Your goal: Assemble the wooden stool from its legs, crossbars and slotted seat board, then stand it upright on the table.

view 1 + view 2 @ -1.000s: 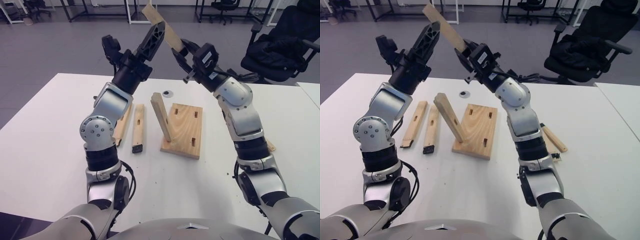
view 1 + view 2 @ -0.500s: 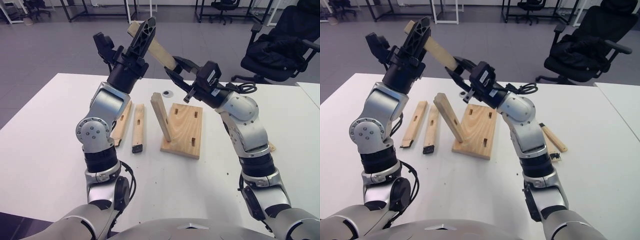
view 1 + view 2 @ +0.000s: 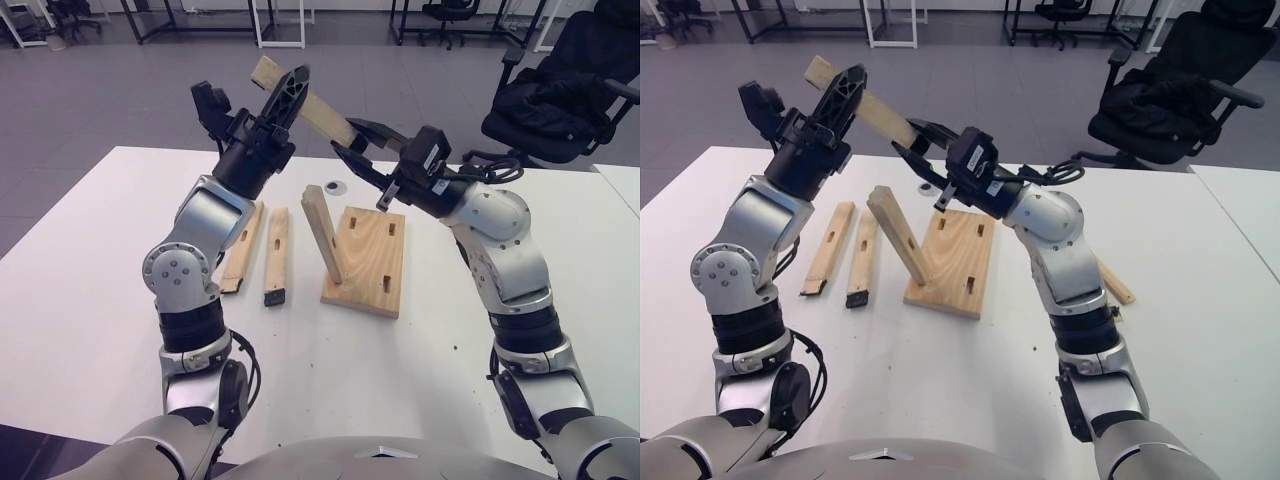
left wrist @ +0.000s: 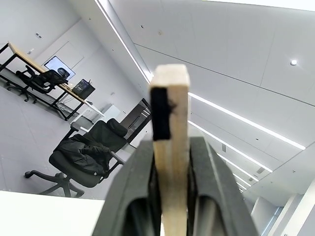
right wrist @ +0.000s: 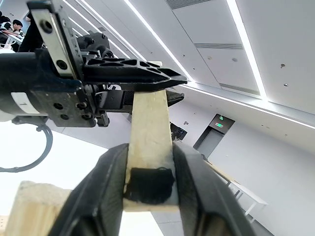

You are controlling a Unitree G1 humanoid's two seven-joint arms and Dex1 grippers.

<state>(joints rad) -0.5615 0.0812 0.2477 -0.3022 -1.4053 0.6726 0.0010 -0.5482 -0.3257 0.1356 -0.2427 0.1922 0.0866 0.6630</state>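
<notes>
Wooden stool parts at an early stage of assembly. Seat board (image 3: 370, 262) lies flat at mid-table (image 3: 90, 250) with its slots facing up. One leg (image 3: 322, 232) stands in the near-left slot, tilted with its top leaning to the far left; whether it is fully seated cannot be told. Three other slots are open.

Held piece (image 3: 325, 113) is raised above the far edge of the table, slanting down from far left to right. Left gripper (image 3: 290, 85) has its fingers (image 4: 133, 196) closed on the upper part. Right gripper (image 3: 347, 137) has its fingers (image 5: 103, 187) clamped on the lower end, which carries a dark pad. Both wrist views show the wood pressed between the fingers with no gap.

Loose parts on the table are as follows:
- Far-left piece (image 3: 243, 248) and left piece (image 3: 276, 255) lie side by side, just left of the board.
- Right piece (image 3: 1110, 281) lies to the right of the board, partly hidden by the right arm.
- A small dark disc (image 3: 332, 187) sits just beyond the board.

Judged progress: one leg of several is placed and a second part is in hand but not yet at a slot. The remaining legs, the crossbars and the final righting of the stool are all left to do.
</notes>
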